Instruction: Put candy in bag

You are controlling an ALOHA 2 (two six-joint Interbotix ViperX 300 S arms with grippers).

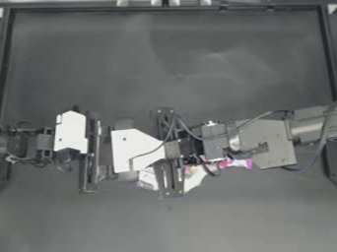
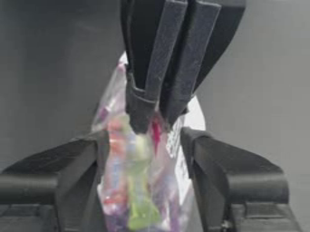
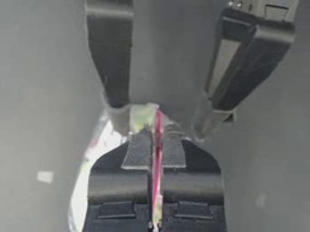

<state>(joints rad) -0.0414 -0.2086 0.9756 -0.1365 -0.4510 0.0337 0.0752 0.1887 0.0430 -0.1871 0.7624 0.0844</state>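
Note:
The clear bag (image 1: 194,178) hangs between both grippers near the table's middle front, its pink zipper strip (image 1: 237,164) trailing toward the right arm. Candy (image 2: 136,181) in red, green and yellow fills the bag (image 2: 112,102). My right gripper (image 3: 156,136) is shut on the pink strip (image 3: 157,172) at the bag's top edge; it also shows pinched on the top in the left wrist view (image 2: 156,122). My left gripper (image 2: 143,136) stands open, one jaw at each side of the bulging bag. From the top, the left gripper (image 1: 187,165) and right gripper (image 1: 203,158) meet above the bag.
The dark table (image 1: 171,74) has a raised frame along its far edge and sides. Cables (image 1: 197,134) run from the right arm over the grippers. A white label (image 2: 181,167) shows on the bag beside one left jaw.

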